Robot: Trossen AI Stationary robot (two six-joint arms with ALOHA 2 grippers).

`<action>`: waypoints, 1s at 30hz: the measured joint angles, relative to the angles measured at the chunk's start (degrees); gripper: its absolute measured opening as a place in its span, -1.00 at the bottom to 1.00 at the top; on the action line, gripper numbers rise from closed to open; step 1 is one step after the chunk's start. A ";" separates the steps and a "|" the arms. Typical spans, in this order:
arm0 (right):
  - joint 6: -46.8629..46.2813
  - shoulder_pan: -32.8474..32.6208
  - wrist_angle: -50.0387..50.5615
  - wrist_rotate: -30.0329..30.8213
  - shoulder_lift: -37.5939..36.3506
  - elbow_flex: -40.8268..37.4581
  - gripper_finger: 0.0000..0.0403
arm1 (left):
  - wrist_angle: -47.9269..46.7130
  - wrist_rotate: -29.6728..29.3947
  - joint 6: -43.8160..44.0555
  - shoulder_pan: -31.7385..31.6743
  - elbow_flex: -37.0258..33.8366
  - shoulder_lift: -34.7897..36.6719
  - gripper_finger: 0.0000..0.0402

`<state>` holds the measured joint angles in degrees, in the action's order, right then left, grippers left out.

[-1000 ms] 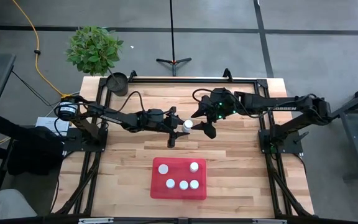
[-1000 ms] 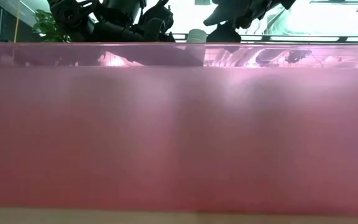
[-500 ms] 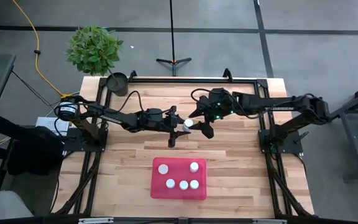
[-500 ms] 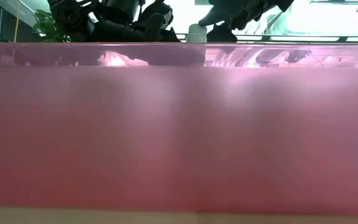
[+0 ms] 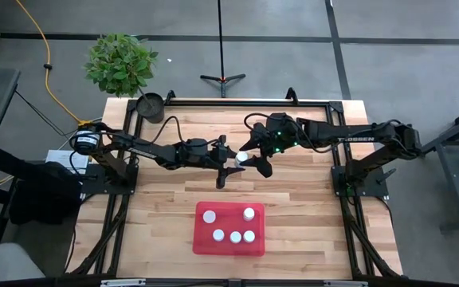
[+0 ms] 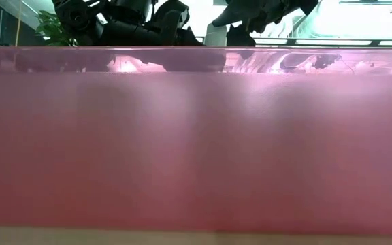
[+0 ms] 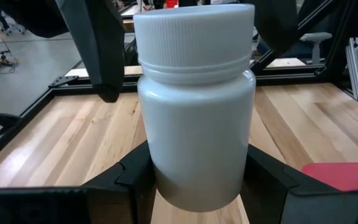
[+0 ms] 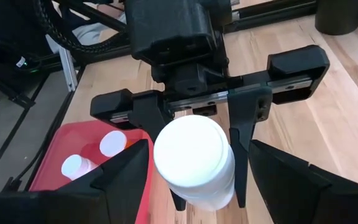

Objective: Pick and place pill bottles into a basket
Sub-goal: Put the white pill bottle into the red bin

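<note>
A white pill bottle [image 5: 241,159] with a white ribbed cap [image 7: 194,31] stands upright in my left gripper [image 5: 231,160], above the table's middle. My right gripper [image 5: 253,159] is open. Its two fingers [image 8: 126,174] stand on either side of the bottle's cap without touching it; they also show in the left wrist view [image 7: 98,50]. The red basket [image 5: 229,229] lies near the front edge and holds several white-capped bottles [image 5: 235,236]. In the low view its wall [image 6: 196,150] hides most of the table, and the bottle's cap [image 6: 215,37] shows just above its rim. My left gripper pinches the lower body of the white bottle [image 7: 194,180] between its two fingers [image 7: 135,183], below the cap. The fingers come level from the table's left side. The bottle is upright with its cap up and seems clear of the table.
A potted plant [image 5: 122,64] and a small dark pot [image 5: 151,105] stand at the far left corner. Black frame rails [image 5: 337,171] run along the table's sides. Bare wood lies between the arms and the basket.
My right gripper has barely moved, still beside the held bottle, and its open fingers stand on either side of the cap. My left gripper and the bottle have stayed about where they were.
</note>
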<state>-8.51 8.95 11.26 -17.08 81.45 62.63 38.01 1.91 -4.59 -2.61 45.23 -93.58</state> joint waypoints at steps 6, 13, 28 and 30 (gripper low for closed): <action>1.02 0.00 -0.74 -0.01 0.00 0.00 0.30 | 0.12 -0.02 0.37 0.00 0.03 0.00 0.07; 1.34 0.00 -2.96 -1.54 0.00 0.00 -0.03 | 0.12 0.01 0.49 0.00 0.03 0.00 0.07; 0.97 0.04 -2.79 -2.87 -0.09 0.07 -0.48 | 0.40 0.28 1.61 0.09 0.03 0.00 0.06; 1.01 0.04 -2.79 -2.93 -0.09 0.07 -0.41 | 0.37 0.19 1.62 0.09 0.03 0.00 0.06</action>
<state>-7.51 8.99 8.47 -20.01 81.36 62.70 38.38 2.10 -2.97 -2.52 45.25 -93.58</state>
